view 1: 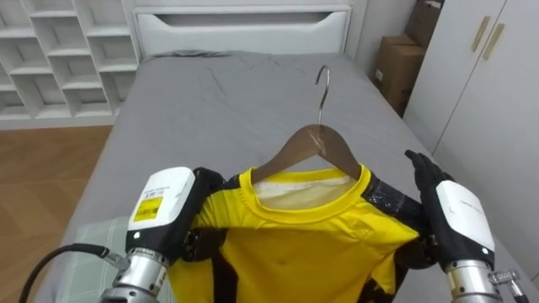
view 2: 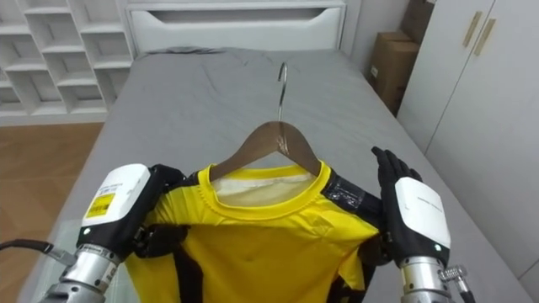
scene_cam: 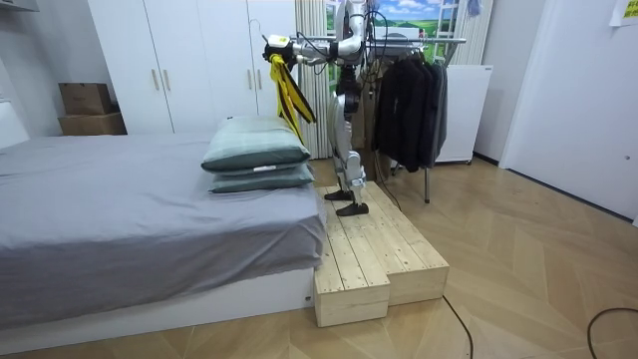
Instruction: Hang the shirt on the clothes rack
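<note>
Left eye view: I have the shirt (view 1: 295,244) on its hanger (view 1: 307,147), between both hands above the bed's (view 1: 210,101) foot edge.

The yellow collar sits round the wooden hanger, and the metal hook (view 1: 324,84) stands up free over the grey cover. My left hand (view 1: 168,202) is at the shirt's left shoulder, white back towards me; its black fingers are closed on the cloth. My right hand (view 1: 455,215) stands at the other shoulder, its fingers (view 1: 418,167) straight and close together, pointing up beside the sleeve. In the room view the robot stands on a wooden platform (scene_cam: 369,249) at the bed's foot edge, arms out towards the bed with the shirt hanging from them, a rack (scene_cam: 439,40) of dark clothes just behind it, and pillows (scene_cam: 257,155) stacked on the bed's near corner.
</note>
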